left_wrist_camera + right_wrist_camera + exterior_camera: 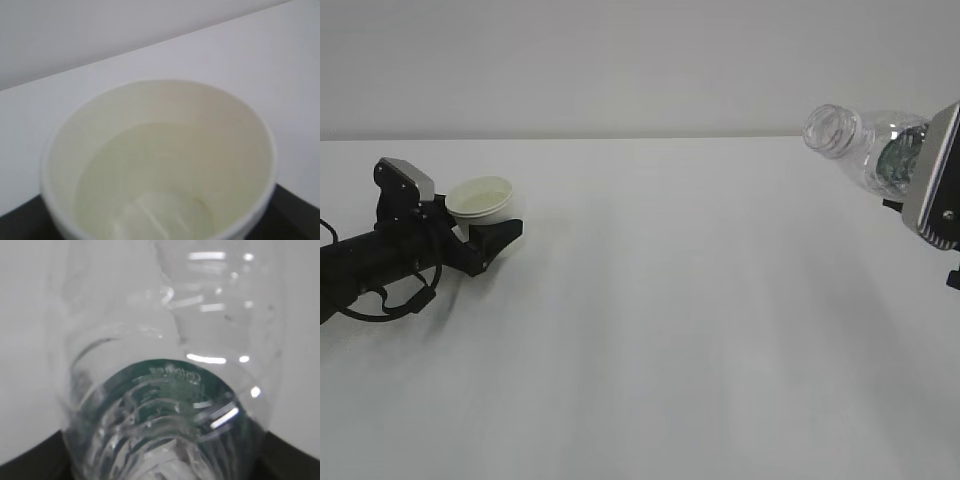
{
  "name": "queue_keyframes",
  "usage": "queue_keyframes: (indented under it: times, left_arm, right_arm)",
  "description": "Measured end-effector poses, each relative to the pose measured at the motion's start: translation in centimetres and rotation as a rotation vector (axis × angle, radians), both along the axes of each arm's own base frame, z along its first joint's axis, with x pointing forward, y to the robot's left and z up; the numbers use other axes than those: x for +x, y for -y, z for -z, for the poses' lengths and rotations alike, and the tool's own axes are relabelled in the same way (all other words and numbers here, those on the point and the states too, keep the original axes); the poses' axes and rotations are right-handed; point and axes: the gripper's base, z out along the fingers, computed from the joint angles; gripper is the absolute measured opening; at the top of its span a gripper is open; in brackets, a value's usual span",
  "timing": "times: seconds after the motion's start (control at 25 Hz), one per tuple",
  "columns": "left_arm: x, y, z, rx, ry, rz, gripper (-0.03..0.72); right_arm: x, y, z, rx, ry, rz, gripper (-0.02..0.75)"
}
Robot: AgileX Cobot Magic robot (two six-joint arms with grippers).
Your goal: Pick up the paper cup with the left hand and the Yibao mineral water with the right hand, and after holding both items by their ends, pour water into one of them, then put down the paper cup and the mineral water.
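A: Ext cam?
B: Front, slanting down over the table (650,330), wall behind; both arms at edges.
A: Wrists?
B: L v. close, down into the paper cup (160,165); R v. close along the bottle (170,405). Each shared w/ ext.

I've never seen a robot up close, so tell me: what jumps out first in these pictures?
On the right, a gripper holds a clear, uncapped water bottle up in the air, tipped with its open mouth pointing left. Far across the bare white table, the other gripper holds a small white paper cup low near the tabletop. The left wrist view, looking down into the cup, shows a pale cream inside.
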Motion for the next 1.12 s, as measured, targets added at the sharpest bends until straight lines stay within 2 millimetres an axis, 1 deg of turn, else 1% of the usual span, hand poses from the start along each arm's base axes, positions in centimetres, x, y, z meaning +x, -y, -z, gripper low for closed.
queue_keyframes:
  times: [0.48,0.76,0.88,0.96,1.12]
  left_arm:
    - [-0.10,0.11,0.04,-0.011,-0.015,0.013,0.601]
    - [-0.10,0.11,0.04,-0.012,-0.016,0.013,0.569]
    - [-0.06,0.06,0.02,-0.040,-0.037,0.000,0.565]
    - [-0.02,0.05,0.01,-0.053,-0.047,-0.008,0.571]
    - [-0.05,-0.18,0.03,-0.055,-0.052,-0.005,0.608]
  right_arm:
    - [-0.01,-0.03,0.00,0.003,-0.001,-0.003,0.465]
    - [-0.01,-0.03,0.00,0.003,-0.001,-0.003,0.465]
    - [-0.01,-0.03,0.00,0.004,-0.001,-0.002,0.465]
    - [-0.01,-0.03,0.00,0.004,-0.001,-0.002,0.465]
    - [-0.01,-0.03,0.00,0.004,-0.001,-0.002,0.465]
